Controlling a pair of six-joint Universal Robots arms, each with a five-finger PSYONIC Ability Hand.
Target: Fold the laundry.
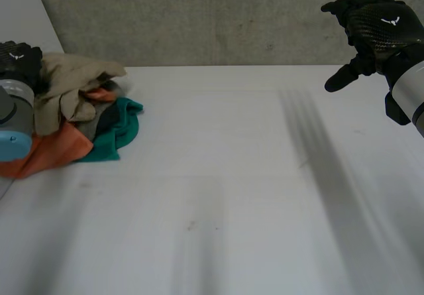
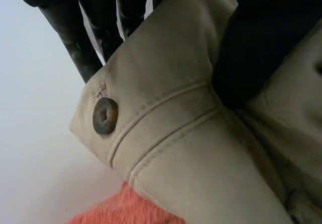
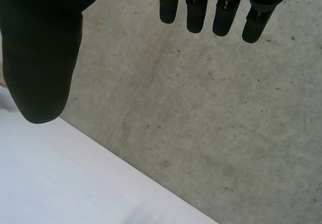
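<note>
I see the laundry pile [image 1: 79,116] heaped at the left edge of the worktop [image 1: 232,195], with a beige garment [image 1: 66,83] on top and an orange cloth [image 1: 53,152] and a teal cloth [image 1: 119,132] beneath. My left robot hand [image 1: 16,59] pinches the beige garment near its button [image 2: 104,116], thumb [image 2: 261,48] on one face, fingers [image 2: 108,27] behind. My right robot hand [image 1: 377,26] hangs raised at the far right, fingers straight, holding nothing, before the concrete wall [image 1: 199,16].

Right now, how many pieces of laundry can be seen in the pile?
4: a beige buttoned garment on top; an orange cloth under it; a dark grey cloth; a teal cloth beside them. More may be hidden.
</note>
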